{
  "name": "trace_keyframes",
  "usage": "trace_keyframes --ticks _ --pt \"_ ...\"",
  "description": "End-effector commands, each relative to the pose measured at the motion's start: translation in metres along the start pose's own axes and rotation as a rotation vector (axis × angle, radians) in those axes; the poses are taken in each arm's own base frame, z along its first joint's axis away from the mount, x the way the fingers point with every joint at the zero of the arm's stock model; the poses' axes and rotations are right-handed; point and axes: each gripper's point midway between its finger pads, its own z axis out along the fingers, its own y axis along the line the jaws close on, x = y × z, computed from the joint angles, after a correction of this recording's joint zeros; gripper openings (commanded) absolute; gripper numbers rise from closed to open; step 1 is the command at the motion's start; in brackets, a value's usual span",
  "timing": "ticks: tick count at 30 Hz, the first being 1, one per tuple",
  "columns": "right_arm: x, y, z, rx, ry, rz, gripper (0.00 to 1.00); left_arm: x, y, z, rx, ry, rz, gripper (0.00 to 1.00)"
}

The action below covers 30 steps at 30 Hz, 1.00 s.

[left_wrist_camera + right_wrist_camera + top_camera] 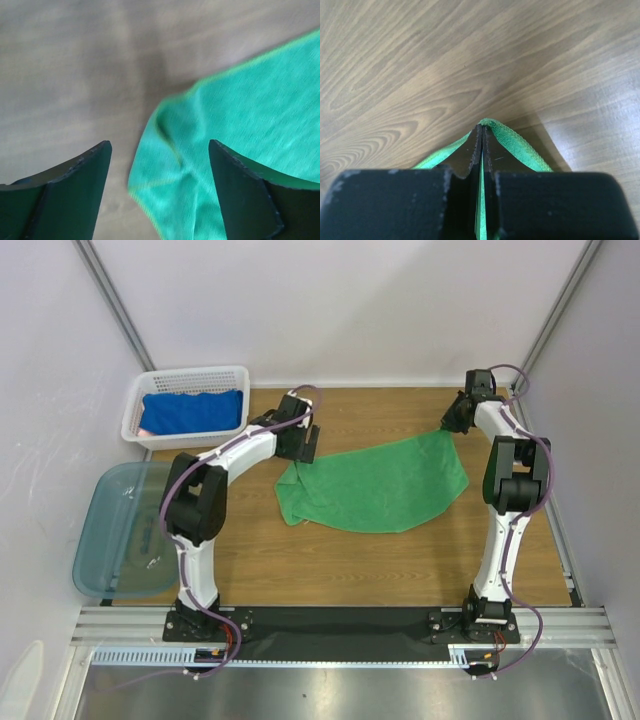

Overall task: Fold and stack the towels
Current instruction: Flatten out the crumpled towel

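- On the wooden table [400, 570], the green towel [380, 485] is lying rumpled; flattening it seems the step in hand.
- The right gripper [481, 131] is pinching its far right corner, fingers clamped together.
- The left gripper [159, 144] is hovering agape over the left corner; next, it likely needs to descend and close.

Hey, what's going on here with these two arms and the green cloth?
The right tool is shut on the far right corner of a green towel, which lies rumpled and unfolded on the table. The left tool hangs open above the towel's left corner, not gripping it. A blue towel sits in the white basket at the far left.
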Motion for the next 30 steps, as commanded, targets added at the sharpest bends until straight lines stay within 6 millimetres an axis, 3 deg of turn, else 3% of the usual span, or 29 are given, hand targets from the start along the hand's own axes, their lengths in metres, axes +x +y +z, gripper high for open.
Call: trace_keyframes --ticks 1,5,6,9,16,30 --pt "-0.017 0.007 -0.005 -0.017 -0.027 -0.014 0.0 0.006 0.012 -0.037 -0.05 0.0 -0.077 0.83" --pt "-0.015 0.002 -0.005 -0.004 -0.015 -0.015 0.0 0.03 0.017 -0.055 -0.078 0.032 -0.121 0.75" --pt "-0.014 0.002 -0.005 -0.003 -0.014 -0.015 0.0 0.045 0.013 -0.053 -0.067 0.057 -0.111 0.75" --pt "-0.013 0.0 -0.004 0.002 -0.007 -0.011 0.0 0.052 0.001 -0.054 -0.021 0.041 -0.095 0.75" --pt "-0.007 -0.002 -0.004 0.011 0.015 -0.007 0.0 0.048 -0.011 -0.037 -0.011 0.043 -0.061 0.66" --pt "-0.006 -0.004 -0.005 0.021 0.01 0.015 0.0 0.049 -0.007 -0.013 -0.064 0.061 -0.046 0.49"
